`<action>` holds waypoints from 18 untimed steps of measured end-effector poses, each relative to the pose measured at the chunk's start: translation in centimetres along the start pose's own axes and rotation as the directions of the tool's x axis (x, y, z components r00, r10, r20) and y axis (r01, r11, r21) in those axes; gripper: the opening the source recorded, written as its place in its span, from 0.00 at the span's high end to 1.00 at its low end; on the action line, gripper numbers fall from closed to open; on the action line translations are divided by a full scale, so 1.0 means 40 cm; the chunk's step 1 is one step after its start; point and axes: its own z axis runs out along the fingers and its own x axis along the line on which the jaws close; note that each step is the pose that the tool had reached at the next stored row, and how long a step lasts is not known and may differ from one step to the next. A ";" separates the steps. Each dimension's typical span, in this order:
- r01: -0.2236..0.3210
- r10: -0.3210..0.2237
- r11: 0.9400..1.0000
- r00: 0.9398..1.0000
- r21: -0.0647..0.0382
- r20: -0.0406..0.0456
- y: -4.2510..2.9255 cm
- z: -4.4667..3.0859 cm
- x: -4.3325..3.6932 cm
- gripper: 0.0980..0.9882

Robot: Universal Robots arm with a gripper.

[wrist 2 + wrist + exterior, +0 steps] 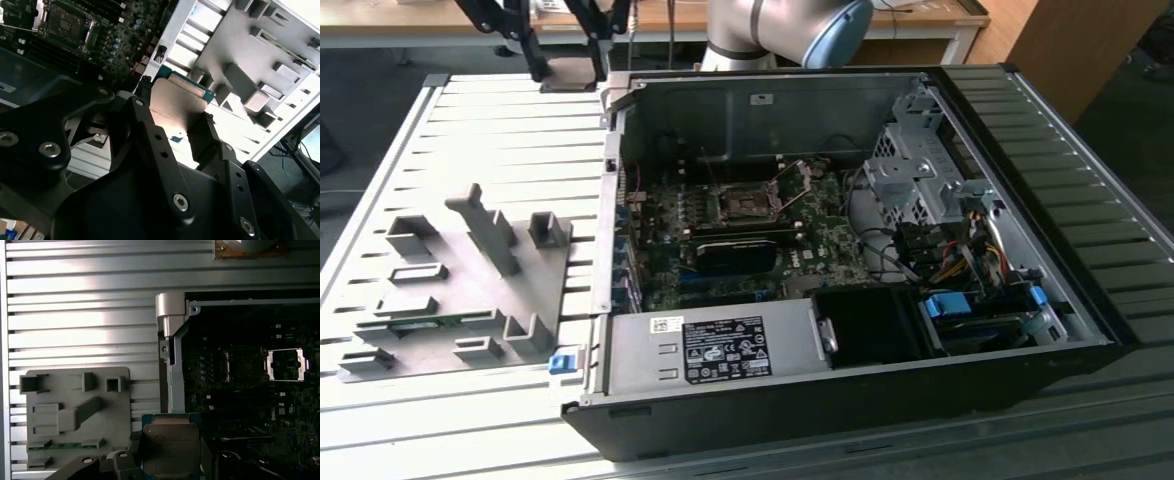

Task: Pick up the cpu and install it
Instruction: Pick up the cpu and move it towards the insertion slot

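Square cpu (170, 445), dull silver metal top over a green edge, is clamped in the end effector (172, 125), closed on its sides.

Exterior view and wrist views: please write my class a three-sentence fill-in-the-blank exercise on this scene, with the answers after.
1. The gripper is shut on the cpu, holding it ___ the computer case, not inside.
2. The motherboard socket has its metal cover flipped ___.
3. The grey fixture tray lies toward the exterior view's ___ of the case.
Missing words: outside; open; left.
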 end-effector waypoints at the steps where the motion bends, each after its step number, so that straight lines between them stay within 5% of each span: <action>1: 0.000 0.000 1.000 1.000 0.000 0.000 0.000 0.000 -0.003 0.50; 8: 0.000 0.000 1.000 1.000 0.000 0.000 0.002 0.003 -0.028 0.50; 18: 0.000 0.000 1.000 1.000 0.000 0.000 0.022 0.022 -0.107 0.50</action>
